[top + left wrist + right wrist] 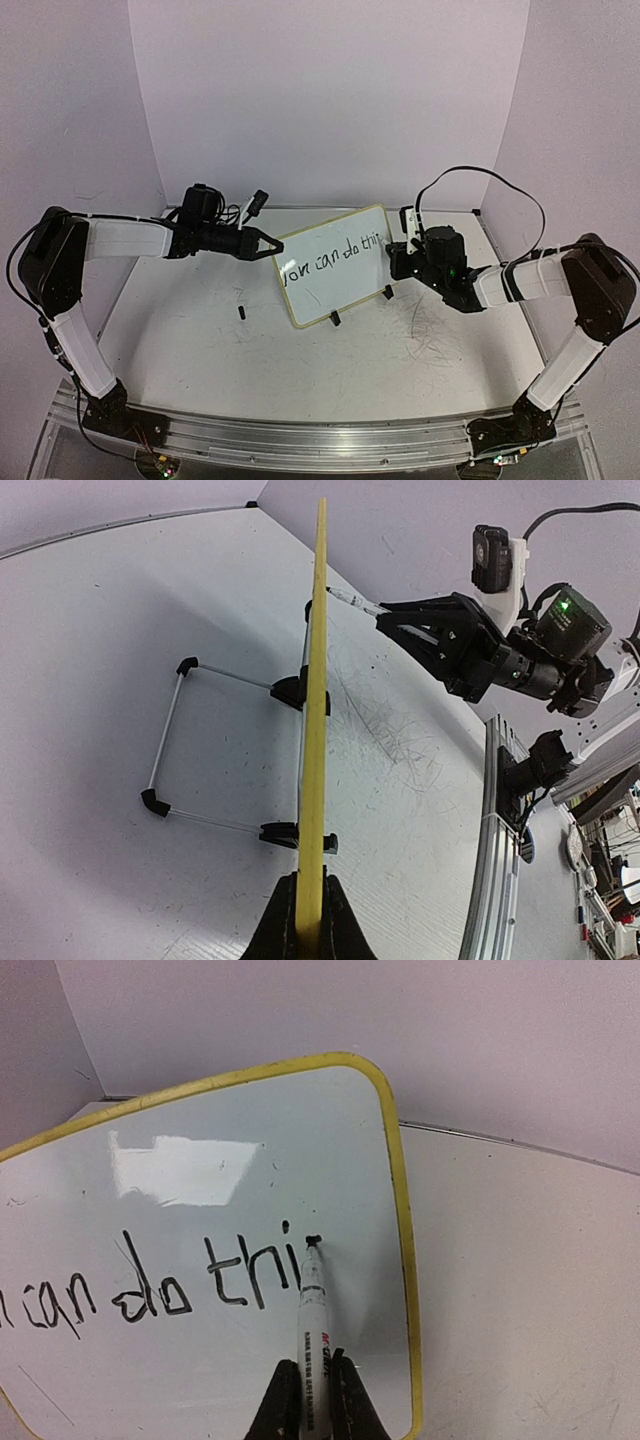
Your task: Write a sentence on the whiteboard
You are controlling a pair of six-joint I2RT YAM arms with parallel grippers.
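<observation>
While my right gripper (313,1372) is closed on the marker (313,1315), tip touching the board (200,1190) just after "thi", I judge the sentence (180,1295) risks crowding the yellow rim, with little room left. My left gripper (308,890) pinches the standing board's left edge mid-table; a hard stroke could twist it loose. The table (190,345) is white, scuffed with grey scribbles (430,335); walls (330,100) plain, pale.

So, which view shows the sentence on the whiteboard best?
The right wrist view: the sentence is large and readable, from "can" to "thi", the marker tip beside it. The top external view shows it small. The left wrist view sees the whiteboard edge-on, no lettering.
</observation>
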